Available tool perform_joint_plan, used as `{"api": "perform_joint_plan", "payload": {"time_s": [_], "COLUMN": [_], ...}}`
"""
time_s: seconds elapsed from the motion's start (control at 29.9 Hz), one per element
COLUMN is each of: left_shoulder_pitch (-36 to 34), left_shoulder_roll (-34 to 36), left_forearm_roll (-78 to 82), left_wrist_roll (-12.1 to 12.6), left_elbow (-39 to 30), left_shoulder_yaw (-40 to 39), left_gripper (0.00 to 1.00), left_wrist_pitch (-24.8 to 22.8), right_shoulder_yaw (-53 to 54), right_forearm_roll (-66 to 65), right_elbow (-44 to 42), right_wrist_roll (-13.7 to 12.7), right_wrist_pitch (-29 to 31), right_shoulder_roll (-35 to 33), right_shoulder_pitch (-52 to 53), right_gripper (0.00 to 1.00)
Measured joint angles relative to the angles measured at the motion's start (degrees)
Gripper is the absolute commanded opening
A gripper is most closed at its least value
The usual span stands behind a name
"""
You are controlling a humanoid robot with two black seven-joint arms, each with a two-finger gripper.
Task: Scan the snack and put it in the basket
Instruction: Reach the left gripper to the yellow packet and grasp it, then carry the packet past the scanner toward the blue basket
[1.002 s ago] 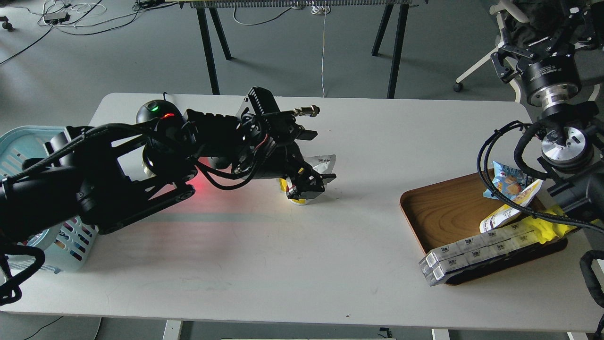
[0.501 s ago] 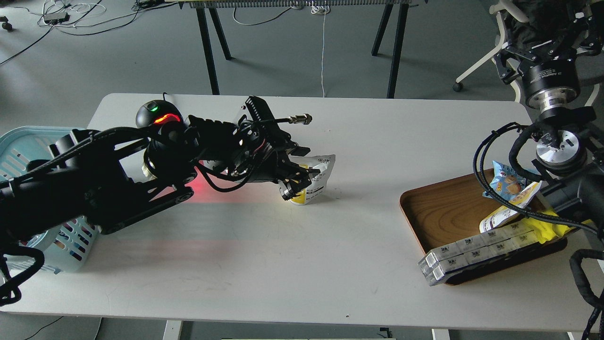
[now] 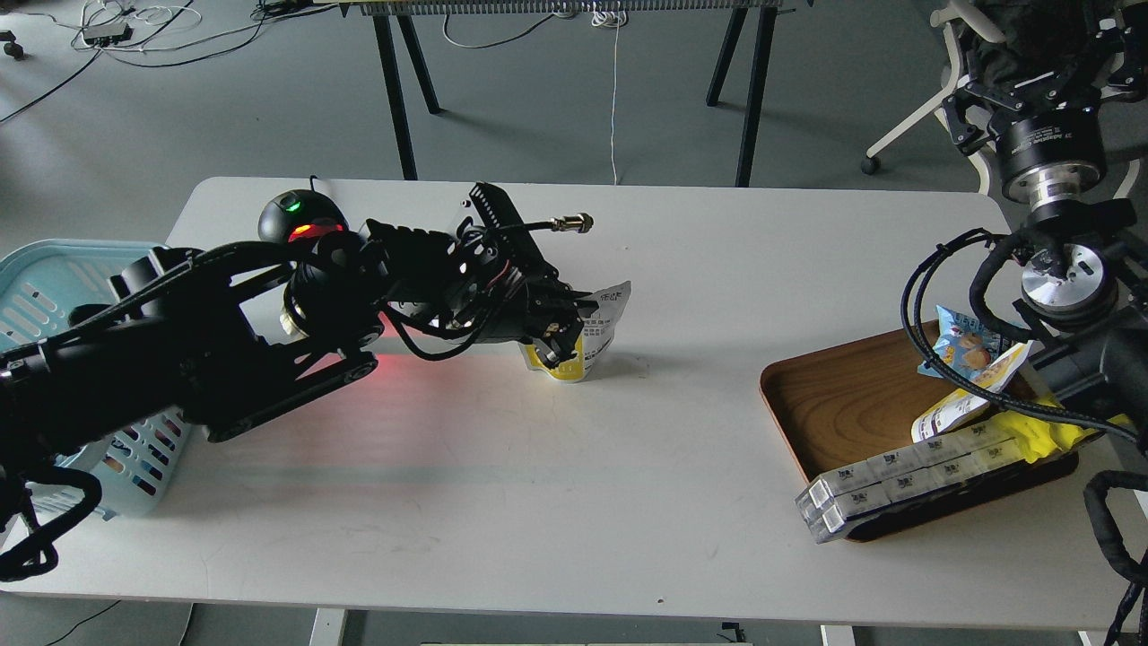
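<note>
The snack point(image 3: 599, 334), a small yellow and white stand-up pouch, stands near the middle of the white table point(image 3: 628, 502), leaning slightly. My left gripper point(image 3: 563, 339) reaches it from the left, and its fingers are closed on the pouch's left side, hiding part of it. The light blue basket point(image 3: 45, 278) sits at the table's far left, partly hidden behind my left arm. My right gripper point(image 3: 1031, 85) is raised at the upper right, away from the table; its black fingers are spread open.
A black dome scanner point(image 3: 300, 217) with green and red lights stands behind my left arm and casts a red glow on the table. A brown wooden tray point(image 3: 834, 395) at the right holds a blue packet point(image 3: 964, 345), a long yellow pack point(image 3: 973, 399) and white boxes point(image 3: 906, 475).
My left gripper dropped from above the pouch to its left side and closed on it. The pouch shifted slightly left and tilted. The right arm stayed at the same height.
</note>
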Motion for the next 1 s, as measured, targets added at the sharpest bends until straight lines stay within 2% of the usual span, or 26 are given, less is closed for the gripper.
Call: {"api": "perform_joint_plan", "payload": {"time_s": [0.37, 0.63, 0.83, 1.0], "left_shoulder_pitch": [-0.13, 0.27, 0.63, 0.77], "left_shoulder_roll": [0.93, 5.49, 10.9, 18.56], "left_forearm_roll": [0.0, 0.0, -0.01, 0.0], "left_wrist_roll": [-0.57, -0.7, -0.82, -1.92], "left_elbow": [-1.17, -5.77, -9.84, -13.93], "left_shoulder_yaw": [-0.88, -3.6, -4.22, -4.27], "left_gripper": [0.0, 0.0, 0.0, 0.0], "left_wrist_pitch": [0.19, -0.19, 0.25, 0.7], "right_shoulder_yaw": [0.66, 0.82, 2.22, 2.36], "right_forearm_roll": [-0.05, 0.0, -0.04, -0.07], "right_elbow": [-0.09, -0.1, -0.1, -0.1], "right_wrist_roll": [0.06, -0.01, -0.01, -0.01], "right_wrist_pitch": [0.0, 0.0, 0.0, 0.0], "right_shoulder_roll": [-0.47, -0.49, -0.37, -0.33], "right_shoulder_pitch": [0.13, 0.13, 0.06, 0.12], "right_gripper": [0.99, 0.99, 0.99, 0.99]}}
